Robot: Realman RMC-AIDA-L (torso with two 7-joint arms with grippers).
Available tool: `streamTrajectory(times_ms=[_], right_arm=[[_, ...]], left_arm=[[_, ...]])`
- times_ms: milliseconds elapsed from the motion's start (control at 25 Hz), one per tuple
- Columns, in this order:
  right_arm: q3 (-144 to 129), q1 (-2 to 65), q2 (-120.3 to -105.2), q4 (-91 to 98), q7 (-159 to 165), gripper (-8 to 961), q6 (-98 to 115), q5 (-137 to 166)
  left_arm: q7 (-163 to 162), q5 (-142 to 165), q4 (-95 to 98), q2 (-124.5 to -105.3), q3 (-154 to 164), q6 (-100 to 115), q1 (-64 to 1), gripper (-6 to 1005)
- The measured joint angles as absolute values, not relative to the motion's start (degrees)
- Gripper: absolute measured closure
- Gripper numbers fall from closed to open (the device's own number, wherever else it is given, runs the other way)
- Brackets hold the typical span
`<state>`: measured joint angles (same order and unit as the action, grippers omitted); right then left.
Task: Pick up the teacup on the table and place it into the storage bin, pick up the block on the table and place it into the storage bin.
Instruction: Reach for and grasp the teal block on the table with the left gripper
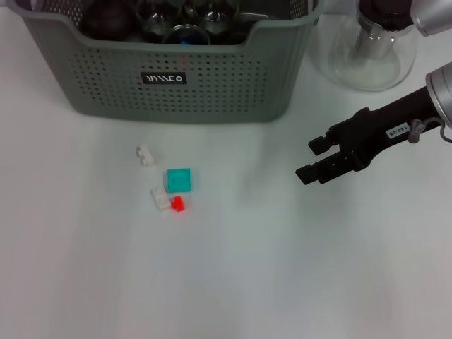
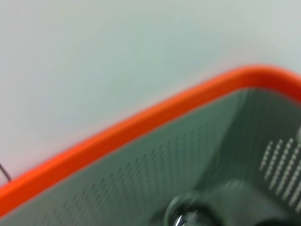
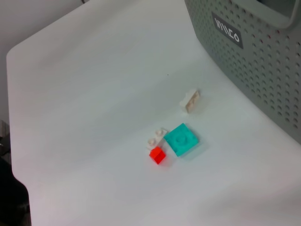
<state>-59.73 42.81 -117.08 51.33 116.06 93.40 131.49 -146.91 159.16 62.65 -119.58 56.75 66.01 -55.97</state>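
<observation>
Teal block (image 1: 179, 179) touches a white brick (image 1: 160, 198) near grey bin (image 1: 367, 49).

Blocks on the worktop (image 3: 94, 94) beside the bin (image 3: 263, 66)

A teal block (image 3: 181, 139) lies flat, with a red block (image 3: 157, 155) and a white block (image 3: 156, 137) close against it; a second white piece (image 3: 190, 100) sits apart, nearer the bin. The grey-green bin's perforated wall carries a black label (image 3: 227, 30) with white lettering. The right claw is open and empty.
</observation>
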Motion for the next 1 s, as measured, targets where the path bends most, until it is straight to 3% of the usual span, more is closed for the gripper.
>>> streamTrajectory(times_ms=[160, 480, 800, 1000], right_arm=[[-59.77, 42.86, -117.06, 51.33, 116.08, 176, 93.46, 131.49], [-59.76, 42.89, -116.96, 51.33, 116.62, 176, 93.53, 131.49], [-59.57, 42.95, -116.97, 50.83, 117.31, 176, 93.42, 131.48], [-59.56, 43.25, -117.06, 49.6, 117.42, 176, 92.96, 131.49]], left_arm=[[-141.27, 142.97, 75.51, -119.0, 50.98, 75.43, -50.3, 138], [-124.06, 111.15, 87.61, -119.41, 39.47, 101.44, -40.35, 140], [-115.75, 121.66, 91.92, -123.21, 52.27, 108.91, -32.13, 141], [-113.45, 135.59, 86.18, -124.27, 63.96, 105.02, -32.94, 141]])
